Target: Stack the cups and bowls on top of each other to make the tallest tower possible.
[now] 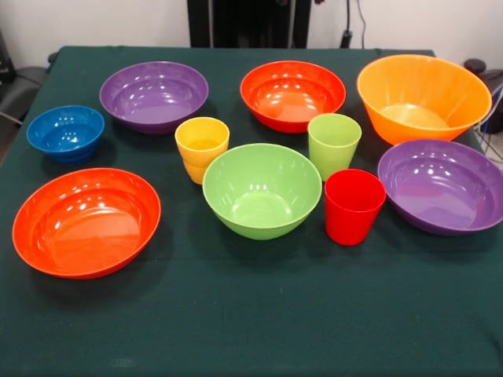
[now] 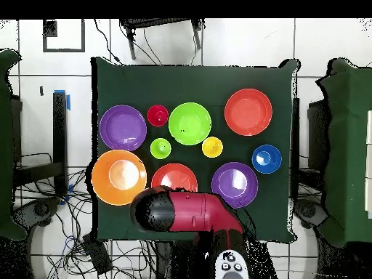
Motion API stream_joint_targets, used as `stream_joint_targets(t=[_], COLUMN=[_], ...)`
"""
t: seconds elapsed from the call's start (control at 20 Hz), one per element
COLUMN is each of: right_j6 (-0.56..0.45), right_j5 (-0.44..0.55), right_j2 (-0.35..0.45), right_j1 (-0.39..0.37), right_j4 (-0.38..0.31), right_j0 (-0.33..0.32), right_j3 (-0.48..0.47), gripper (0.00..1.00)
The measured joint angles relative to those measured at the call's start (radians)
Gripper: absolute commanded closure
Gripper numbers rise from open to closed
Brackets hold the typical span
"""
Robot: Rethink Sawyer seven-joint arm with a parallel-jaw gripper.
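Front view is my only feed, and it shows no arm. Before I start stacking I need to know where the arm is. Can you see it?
Observer: Yes, in the overhead view. The red and black arm lies folded across the table's edge on the robot's side.
Operator: Is it above any piece?
Observer: It covers the robot-side rim of one red-orange bowl, the one you see at the far side between a purple bowl and the large orange one.
Operator: And the gripper?
Observer: Overhead shows only the arm's upper side. I cannot pick out the gripper in either view.
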Motion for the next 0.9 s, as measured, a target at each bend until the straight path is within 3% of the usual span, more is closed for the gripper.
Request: stream_joint_targets(t=[0.9], right_j6=[0.0], right_j5=[-0.009], right_j2=[0.053], right_j1=[0.13], right_j4=[-0.118], right_j0=[-0.072], right_j3=[-0.06], gripper=[0.0])
